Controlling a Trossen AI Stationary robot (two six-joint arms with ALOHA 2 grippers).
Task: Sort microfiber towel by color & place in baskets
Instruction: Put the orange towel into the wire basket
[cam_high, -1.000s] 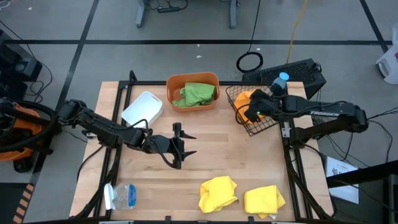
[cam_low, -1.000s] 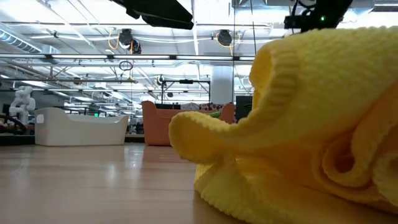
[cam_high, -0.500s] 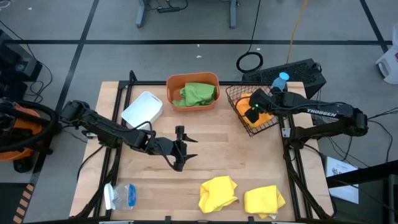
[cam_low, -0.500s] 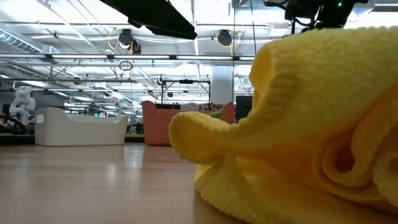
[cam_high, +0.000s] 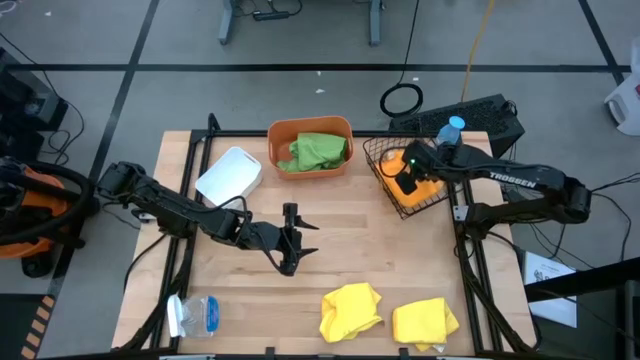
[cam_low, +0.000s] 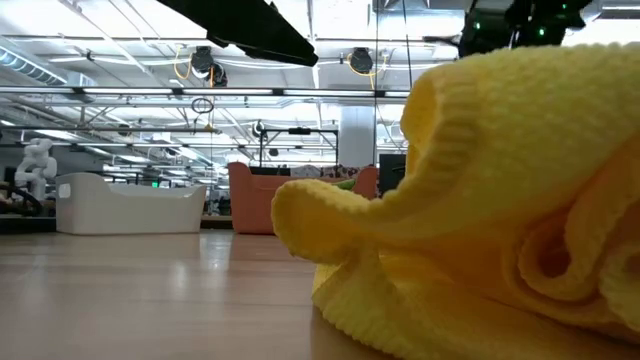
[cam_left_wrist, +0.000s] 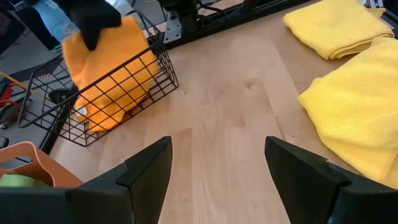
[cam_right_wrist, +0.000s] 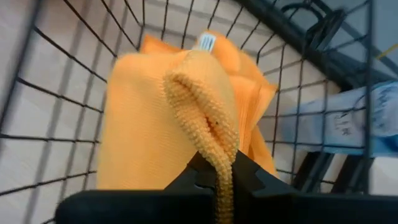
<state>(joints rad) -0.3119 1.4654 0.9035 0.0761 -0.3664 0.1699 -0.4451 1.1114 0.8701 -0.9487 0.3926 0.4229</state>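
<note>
My right gripper (cam_high: 404, 170) hangs over the black wire basket (cam_high: 381, 157) at the table's far right, shut on an orange towel (cam_right_wrist: 155, 124). A second orange towel (cam_right_wrist: 249, 93) lies in the basket beneath it. My left gripper (cam_left_wrist: 214, 180) is open above the bare table middle (cam_high: 291, 240), touching nothing. Two yellow towels (cam_high: 350, 308) (cam_high: 425, 322) lie bunched on the wood near the near edge. Green towels (cam_high: 318, 150) lie in the orange tub (cam_high: 283, 132). The white tub (cam_high: 230, 175) stands to its left. My right gripper pinches a raised fold of the orange towel (cam_right_wrist: 214, 134) between its two fingers, coming from above and pointing down. The rest of the cloth hangs slack below the fingers inside the wire basket. Whether it rests on the towel underneath cannot be told.
A clear bottle with a blue cap (cam_high: 452, 128) stands just beyond the wire basket. Another clear bottle (cam_high: 195, 315) lies at the near left corner. Bare wood (cam_left_wrist: 230, 118) stretches between the left gripper, the basket and the yellow towels.
My right gripper has moved lower over the wire basket, still shut on the orange towel. My left gripper has barely moved and stayed open.
</note>
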